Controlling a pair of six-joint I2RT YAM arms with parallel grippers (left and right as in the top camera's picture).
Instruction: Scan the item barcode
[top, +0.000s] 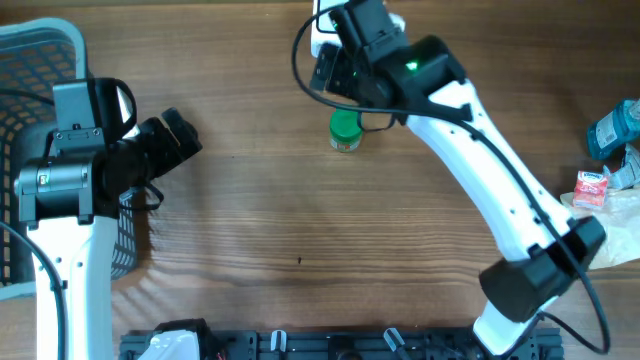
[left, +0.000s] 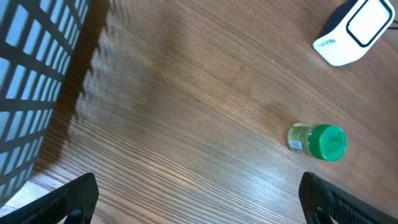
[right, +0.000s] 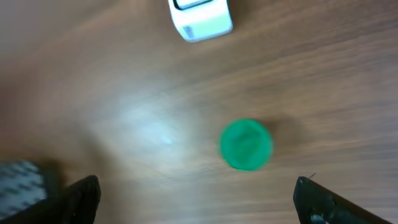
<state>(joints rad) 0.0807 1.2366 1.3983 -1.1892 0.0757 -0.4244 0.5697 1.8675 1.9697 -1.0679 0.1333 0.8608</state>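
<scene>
Nearest us, the wooden table (top: 300, 250) lies broad and open between the two arms, hemmed by the blue mesh basket (top: 40, 35) at the left edge and a few packets (top: 610, 130) at the right edge. Further out, the green-capped jar (top: 345, 130) stands upright. It is well apart from our left gripper (top: 180, 135), which hangs beside the basket with jaws spread wide and empty, and close by our right gripper (right: 199, 208), raised above the table, likewise spread wide and touching nothing. Farthest, the white scanner (top: 322, 38) lies just beyond the jar near the far edge.
</scene>
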